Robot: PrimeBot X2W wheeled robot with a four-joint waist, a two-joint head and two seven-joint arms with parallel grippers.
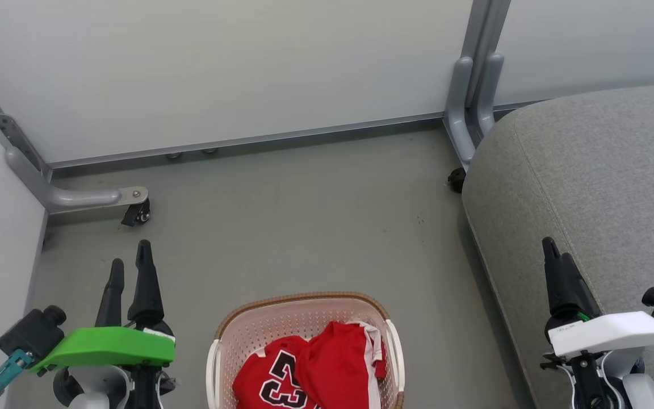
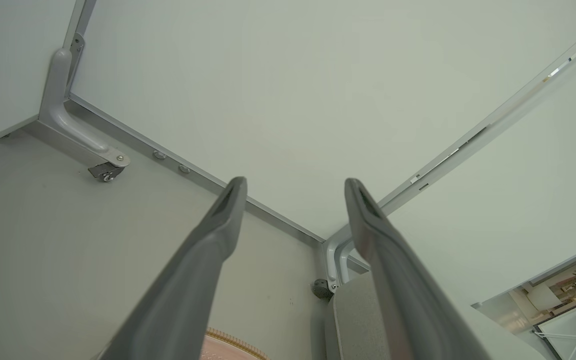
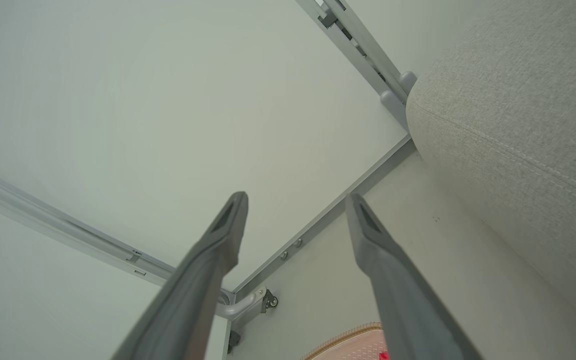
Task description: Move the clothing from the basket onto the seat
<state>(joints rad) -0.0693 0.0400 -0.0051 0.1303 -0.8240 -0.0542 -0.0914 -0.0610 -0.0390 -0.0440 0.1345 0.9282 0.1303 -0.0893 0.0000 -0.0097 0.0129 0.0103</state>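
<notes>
Red clothing (image 1: 310, 369), two garments in all, lies heaped inside one oval cream perforated basket (image 1: 247, 326) with a brown woven-look rim, at the bottom centre of the head view. One garment is a jersey (image 1: 270, 380) with a black-and-white 23, on the basket's left side. The other, a plain red garment (image 1: 335, 360) with white trim, overlaps it on the right.

One large grey fabric seat (image 1: 588, 170) takes up the right side, showing a rounded corner and a stitched seam. Its near edge runs beside the basket, with a strip of floor (image 1: 304, 216) between them. The grey floor lies open ahead of the basket as far as the pale partition panels (image 1: 219, 68), which join at metal posts. Two small black casters show: the left caster (image 1: 137, 215) on a bracket foot, and the far caster (image 1: 456, 179) tucked against the seat's corner.

Two grippers point up the view. The left gripper (image 1: 130, 254), with a green housing, hangs over the floor to the left of the basket, its two dark fingers spread with nothing between them. The right gripper (image 1: 556, 250), with a white housing, hangs over the seat to the right of the basket, its fingers likewise parted and empty in its wrist view. The clothing lies between the two grippers and touches neither.
</notes>
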